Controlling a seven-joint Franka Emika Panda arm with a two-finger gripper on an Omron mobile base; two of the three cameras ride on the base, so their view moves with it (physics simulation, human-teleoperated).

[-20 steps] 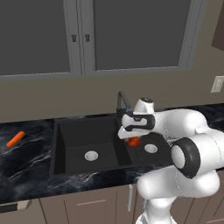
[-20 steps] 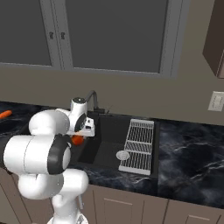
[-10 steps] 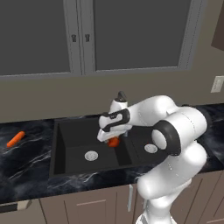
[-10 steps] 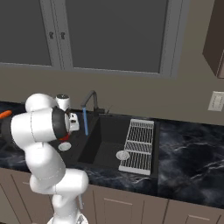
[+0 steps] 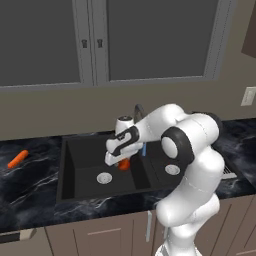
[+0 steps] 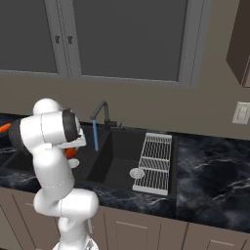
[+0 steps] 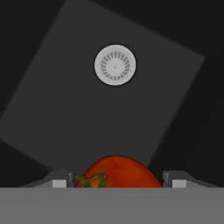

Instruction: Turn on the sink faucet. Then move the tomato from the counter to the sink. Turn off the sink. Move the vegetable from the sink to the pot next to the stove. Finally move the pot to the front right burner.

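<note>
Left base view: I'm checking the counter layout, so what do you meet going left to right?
Carrot → left drain → tomato in the gripper → water stream → right drain → wall outlet.

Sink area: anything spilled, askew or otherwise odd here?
Nothing stands out. The pincer holds the tomato above the left basin's drain, water runs from the faucet, and a carrot lies on the counter.

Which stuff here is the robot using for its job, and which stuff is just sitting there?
Using: the tomato in the gripper, the sink below it, the sink faucet with blue water running.

Just sitting there: the carrot on the counter, the white drying rack.
</note>
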